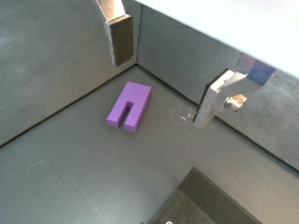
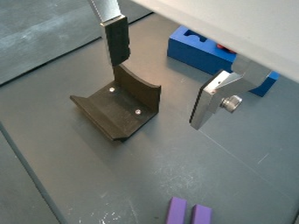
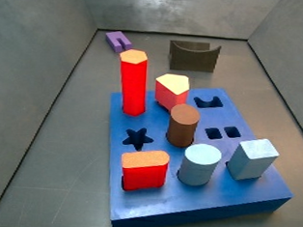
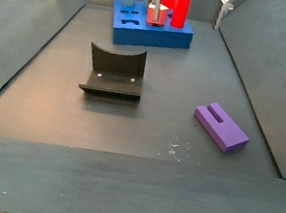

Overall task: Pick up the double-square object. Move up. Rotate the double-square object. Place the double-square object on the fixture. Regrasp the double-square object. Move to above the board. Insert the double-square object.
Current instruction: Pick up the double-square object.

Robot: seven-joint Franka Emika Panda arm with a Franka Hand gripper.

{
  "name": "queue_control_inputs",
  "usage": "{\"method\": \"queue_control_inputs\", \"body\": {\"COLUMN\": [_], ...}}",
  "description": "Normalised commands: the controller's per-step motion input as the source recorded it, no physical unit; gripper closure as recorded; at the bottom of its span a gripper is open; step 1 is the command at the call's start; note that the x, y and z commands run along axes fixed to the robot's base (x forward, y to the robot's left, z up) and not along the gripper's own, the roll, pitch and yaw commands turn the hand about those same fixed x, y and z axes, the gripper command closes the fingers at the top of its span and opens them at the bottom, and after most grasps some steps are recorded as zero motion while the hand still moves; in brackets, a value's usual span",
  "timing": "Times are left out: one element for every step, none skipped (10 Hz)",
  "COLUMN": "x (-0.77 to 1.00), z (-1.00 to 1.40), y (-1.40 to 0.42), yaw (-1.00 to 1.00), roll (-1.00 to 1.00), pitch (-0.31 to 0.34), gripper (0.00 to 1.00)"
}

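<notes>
The purple double-square object lies flat on the grey floor near a side wall, and it shows in both side views. My gripper hangs open well above the floor with nothing between its fingers. The object lies below it and off to one side. In a wrist view the gripper is over the floor beside the dark fixture, which stands empty. The blue board stands beyond the fixture.
Pegs stand in the board: a tall red hexagonal prism, a brown cylinder, a pale blue cube, a pale cylinder. A star hole is open. Sloping grey walls enclose the floor.
</notes>
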Motion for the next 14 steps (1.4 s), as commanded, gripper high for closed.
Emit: {"method": "queue_control_inputs", "body": {"x": [0.0, -0.53, -1.0, -1.0, -0.83, -0.61, -0.4, -0.21, -0.07, 0.01, 0.2, 0.04, 0.0, -0.01], "z": [0.0, -0.53, -1.0, -1.0, -1.0, -1.0, -1.0, -1.0, -1.0, -1.0, -1.0, -1.0, -0.97, -0.88], "y": [0.03, 0.31, 0.6, 0.56, 0.43, 0.31, 0.26, 0.23, 0.19, 0.16, 0.1, 0.04, 0.03, 0.0], "yaw": [0.0, -0.05, 0.0, 0.05, 0.29, 0.49, 0.59, 0.63, 0.56, 0.45, 0.36, 0.17, 0.06, 0.0], "roll": [-0.01, 0.2, 0.0, 0.0, 0.05, 0.08, 0.04, 0.0, 0.0, -0.04, -0.07, -0.08, -0.1, -0.15], "pitch": [0.0, -0.033, -0.087, -0.114, -0.156, -0.144, -0.083, 0.0, 0.0, 0.0, 0.0, 0.0, 0.0, 0.004], "gripper": [0.0, 0.0, 0.0, 0.0, 0.0, 0.0, 0.0, 0.0, 0.0, 0.0, 0.0, 0.0, 0.0, 0.0]}}
